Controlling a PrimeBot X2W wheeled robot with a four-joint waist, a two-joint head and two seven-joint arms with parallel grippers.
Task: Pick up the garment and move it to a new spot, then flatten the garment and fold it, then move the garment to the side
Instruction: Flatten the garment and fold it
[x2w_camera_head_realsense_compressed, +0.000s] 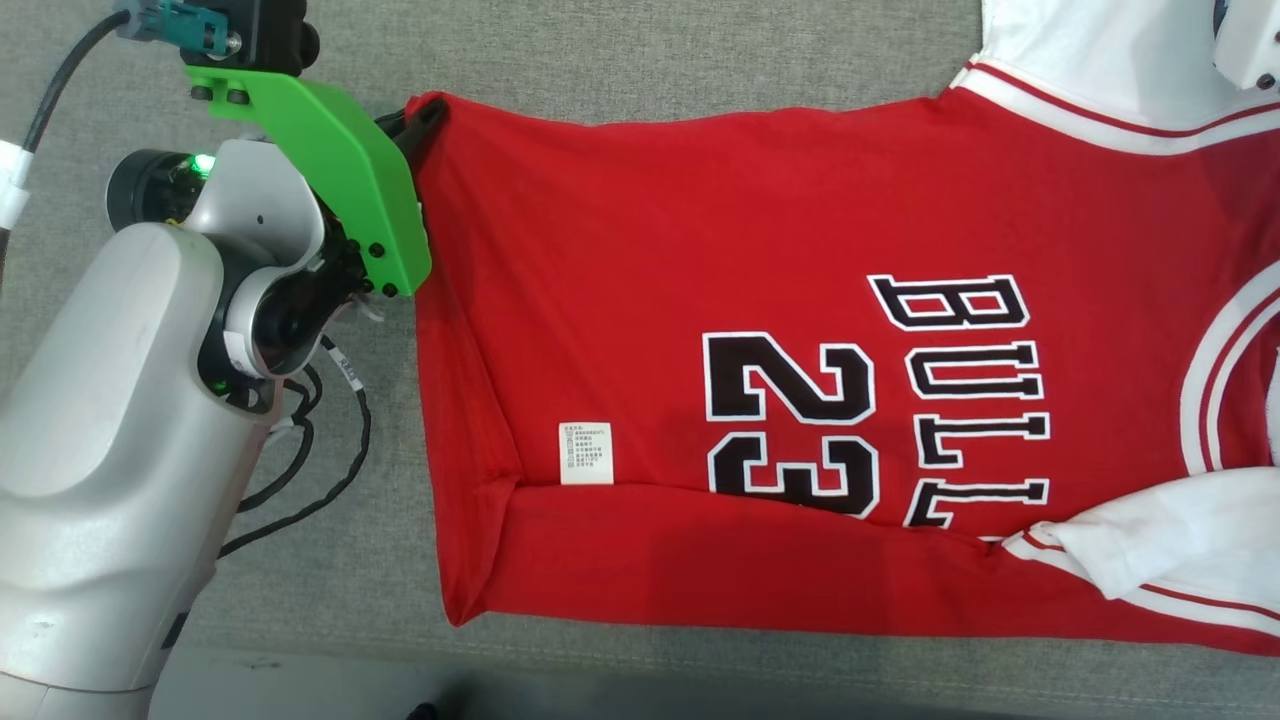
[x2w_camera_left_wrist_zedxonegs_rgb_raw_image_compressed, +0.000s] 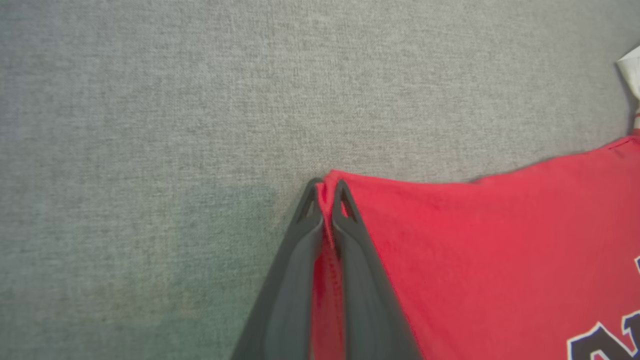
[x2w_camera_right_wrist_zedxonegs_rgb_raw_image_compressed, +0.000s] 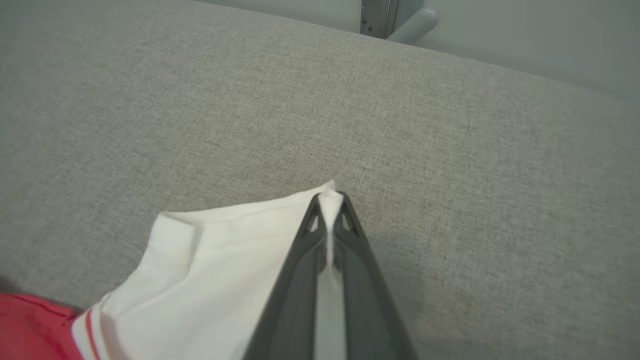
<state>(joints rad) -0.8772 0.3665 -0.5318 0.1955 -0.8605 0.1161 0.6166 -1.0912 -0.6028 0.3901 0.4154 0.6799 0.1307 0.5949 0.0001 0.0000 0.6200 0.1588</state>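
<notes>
A grey woven fabric surface (x2w_camera_head_realsense_compressed: 650, 60) meets pale floor (x2w_camera_right_wrist_zedxonegs_rgb_raw_image_compressed: 525, 35) beyond its edge.

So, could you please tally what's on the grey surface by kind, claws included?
Red jersey: 1
Claws: 2, the left claw and the right claw, each shut on the jersey
White care label: 1
Total: 4

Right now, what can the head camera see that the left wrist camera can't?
The head view gives a wider picture of the red jersey: its white care label, the number 23 with the 3 partly covered, the folded-over edge, plus the robot's green bracket and pale left forearm. The left wrist view gives the close-up: the corner squeezed between two dark fingers. Both share the jersey lying on the grey fabric surface, with the left gripper shut on its corner.
</notes>
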